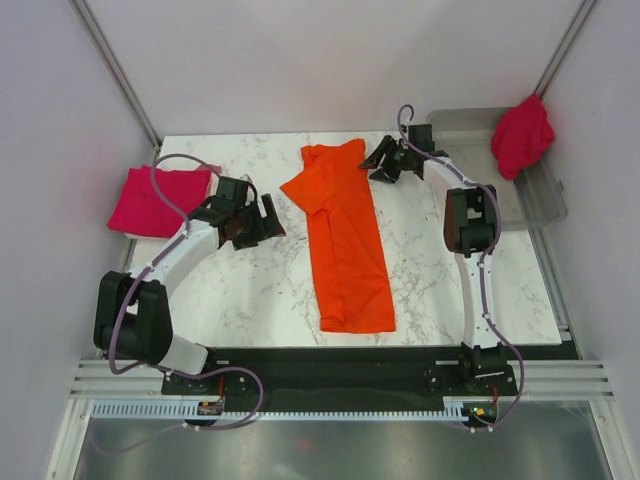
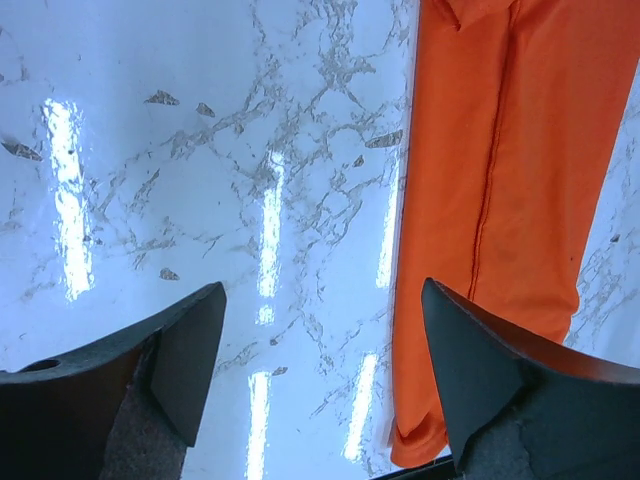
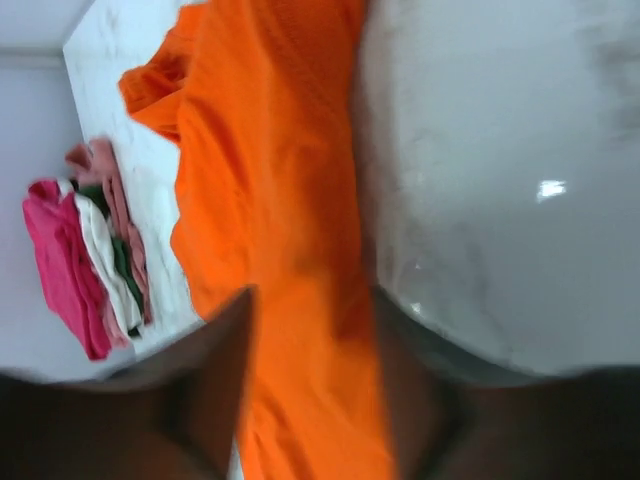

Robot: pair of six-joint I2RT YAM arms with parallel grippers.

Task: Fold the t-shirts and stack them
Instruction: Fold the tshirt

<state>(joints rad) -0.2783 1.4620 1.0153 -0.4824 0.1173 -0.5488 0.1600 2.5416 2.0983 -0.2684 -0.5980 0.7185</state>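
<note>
A bright orange t-shirt (image 1: 343,238) lies folded into a long strip down the middle of the marble table (image 1: 250,290). My left gripper (image 1: 262,216) hovers open just left of it; in the left wrist view the orange t-shirt (image 2: 500,180) runs past the right finger and my left gripper (image 2: 322,288) has only bare marble between its fingers. My right gripper (image 1: 379,163) is at the shirt's far right corner, its fingers apart over the orange t-shirt (image 3: 270,150) in the blurred right wrist view. A folded crimson t-shirt (image 1: 160,198) tops a stack at the left edge.
A clear grey plastic bin (image 1: 520,200) stands at the back right with a crumpled crimson shirt (image 1: 522,135) on its far rim. The stack at the left (image 3: 85,250) shows pink, white and green layers from the side. Grey walls close in the table.
</note>
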